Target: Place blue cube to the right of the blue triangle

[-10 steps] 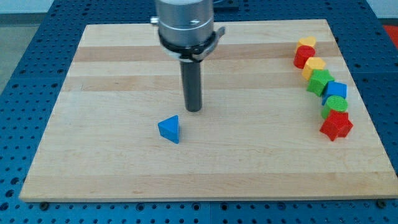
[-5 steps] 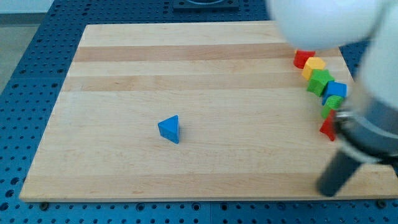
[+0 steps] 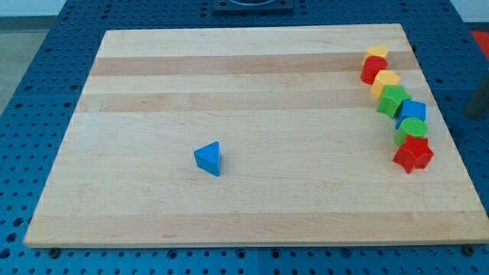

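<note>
Almost none of the arm shows. At the view's right edge, a dark blurred shape (image 3: pixel 480 101) juts into the picture — it may be part of the rod or its housing, but it is too smeared and too cropped to tell which. It sits off the worktop's right side, over the blue perforated base, well apart from everything on the wood. My tip cannot be made out, so its place relative to the blocks cannot be told. No wrist or white arm body is visible.
</note>
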{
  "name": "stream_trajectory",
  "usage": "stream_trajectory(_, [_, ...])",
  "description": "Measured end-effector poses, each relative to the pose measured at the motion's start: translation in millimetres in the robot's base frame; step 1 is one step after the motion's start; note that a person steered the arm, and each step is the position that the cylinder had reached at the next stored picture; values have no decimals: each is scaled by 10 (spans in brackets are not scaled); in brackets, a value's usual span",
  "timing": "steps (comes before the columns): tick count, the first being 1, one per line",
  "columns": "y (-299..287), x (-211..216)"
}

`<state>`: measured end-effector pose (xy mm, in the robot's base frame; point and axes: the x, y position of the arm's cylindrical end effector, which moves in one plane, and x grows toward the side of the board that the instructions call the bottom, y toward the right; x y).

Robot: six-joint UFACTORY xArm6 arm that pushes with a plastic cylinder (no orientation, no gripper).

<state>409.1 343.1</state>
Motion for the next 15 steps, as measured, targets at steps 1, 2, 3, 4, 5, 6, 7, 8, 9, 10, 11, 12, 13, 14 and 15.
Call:
stream_trajectory(1, [-232, -113])
stream_trajectory(2, [-638, -9])
stream_trajectory(3, [-921, 127])
stream_trajectory(4, [-899, 193])
stream_trajectory(5, [-713, 205])
stream_trajectory(6, [-692, 205])
stream_trajectory(7, [-1223, 205])
stream_trajectory(8, [-1851, 205])
stream_trajectory(9, [-2186, 208])
stream_trajectory(10, [-1930, 179])
stream_trajectory(11, [-1564, 178])
stream_trajectory(12, [-1164, 218])
stream_trajectory(13, [-1227, 453])
stream_trajectory(14, [-1734, 710])
stream_trajectory(15, [-2333, 829])
